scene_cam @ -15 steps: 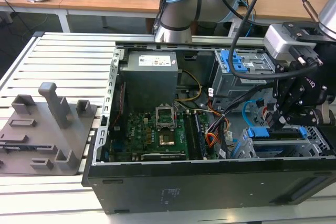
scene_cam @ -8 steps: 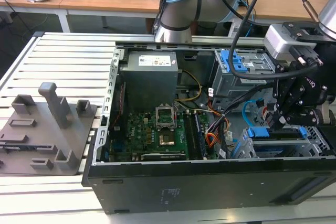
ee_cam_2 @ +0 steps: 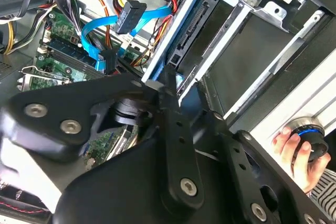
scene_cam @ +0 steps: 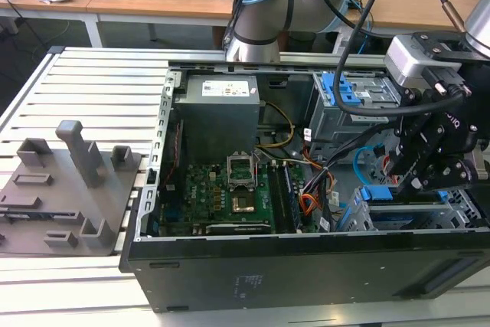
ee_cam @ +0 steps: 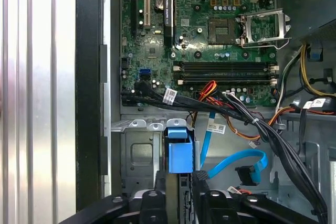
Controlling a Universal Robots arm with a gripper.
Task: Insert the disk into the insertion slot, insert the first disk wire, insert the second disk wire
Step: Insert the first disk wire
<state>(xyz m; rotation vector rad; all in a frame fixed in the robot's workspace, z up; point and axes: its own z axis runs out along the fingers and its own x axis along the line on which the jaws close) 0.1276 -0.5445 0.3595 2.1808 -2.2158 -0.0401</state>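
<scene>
The disk (ee_cam: 178, 153), seen end-on with its blue carrier tab, stands in the insertion slot (ee_cam: 137, 153), a grey metal cage in the case's corner. My gripper (ee_cam: 179, 192) has a finger close on each side of the carrier and is opening. In the second wrist view the disk (ee_cam_2: 195, 34) lies deep in the cage (ee_cam_2: 273, 17), connector end facing the gripper (ee_cam_2: 168, 90). The first disk wire (ee_cam_2: 131, 17) hangs loose with its black plug unplugged. The second disk wire (ee_cam: 236, 162), light blue, curls beside the cage, plug free. The exterior view shows the gripper (scene_cam: 406, 185) over the blue carrier (scene_cam: 375, 193).
The open computer case (scene_cam: 306, 266) lies on a slatted metal table (scene_cam: 84, 82), motherboard (scene_cam: 230, 197) exposed. Black cable bundles (ee_cam: 252, 119) cross beside the cage. A taller bay with a blue latch (scene_cam: 344, 89) stands behind. Grey fixtures (scene_cam: 69, 181) sit on the exterior view's left. A hand (ee_cam_2: 294, 153) holds a knob.
</scene>
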